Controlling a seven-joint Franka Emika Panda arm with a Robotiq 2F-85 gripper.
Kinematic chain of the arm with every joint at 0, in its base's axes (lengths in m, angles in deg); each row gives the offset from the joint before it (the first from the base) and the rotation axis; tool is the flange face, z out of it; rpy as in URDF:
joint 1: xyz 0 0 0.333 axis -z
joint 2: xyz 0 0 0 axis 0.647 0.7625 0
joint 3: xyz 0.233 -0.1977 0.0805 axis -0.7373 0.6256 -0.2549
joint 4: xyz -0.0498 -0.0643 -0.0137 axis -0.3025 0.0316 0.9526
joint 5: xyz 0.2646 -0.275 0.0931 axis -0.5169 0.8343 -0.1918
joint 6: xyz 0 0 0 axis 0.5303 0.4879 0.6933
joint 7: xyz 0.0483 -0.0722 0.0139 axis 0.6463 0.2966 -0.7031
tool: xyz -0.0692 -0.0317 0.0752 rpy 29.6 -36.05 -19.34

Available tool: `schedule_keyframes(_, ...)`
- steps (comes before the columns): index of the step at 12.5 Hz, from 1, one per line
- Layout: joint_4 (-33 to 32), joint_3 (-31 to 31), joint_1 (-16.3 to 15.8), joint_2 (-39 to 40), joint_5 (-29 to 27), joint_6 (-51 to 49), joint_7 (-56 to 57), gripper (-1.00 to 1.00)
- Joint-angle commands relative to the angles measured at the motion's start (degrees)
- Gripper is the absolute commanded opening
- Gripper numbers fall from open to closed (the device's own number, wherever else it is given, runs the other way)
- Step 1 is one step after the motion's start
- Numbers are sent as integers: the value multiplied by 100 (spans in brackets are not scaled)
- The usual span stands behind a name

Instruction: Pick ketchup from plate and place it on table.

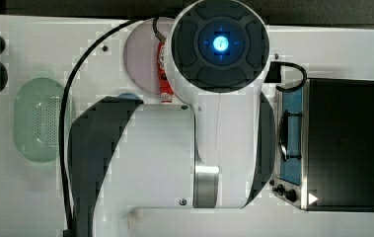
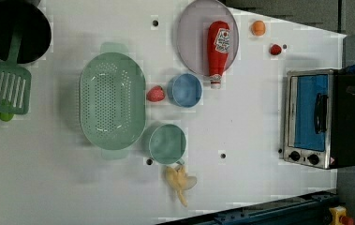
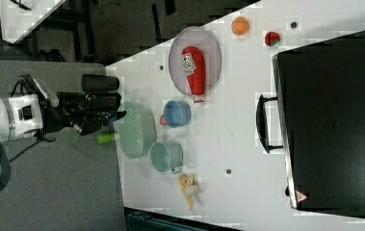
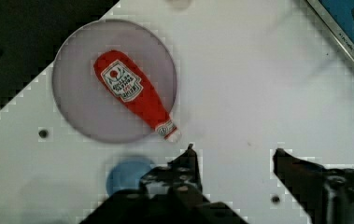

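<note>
Red ketchup [image 2: 218, 49] lies on its side across the pale plate [image 2: 191, 37], capped end poking just past the rim toward the blue dish [image 2: 187, 90] in the left view. White table [image 2: 240, 122] all around it, a strawberry [image 2: 155, 94] just beside that blue dish. And the gripper [image 4: 233, 151] hangs above the table with nothing between its fingers [image 4: 189, 161], jaws standing well apart in the wrist view, clear of the bottle. Over in the right view the arm's black hand sits off the table edge, near the green basket [image 3: 134, 129].
</note>
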Motion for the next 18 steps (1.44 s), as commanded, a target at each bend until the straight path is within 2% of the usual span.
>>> schedule_keyframes(1, -549, -291, 564, -720, -125, -567, -356, 59)
schedule_keyframes(3, -549, -318, 544, -639, -127, -553, -353, 100)
schedule_keyframes(10, -544, -562, 371, 384, -127, 177, -127, 100)
schedule_keyframes(18, -447, -621, 280, 1910, -26, 1694, 2632, 100)
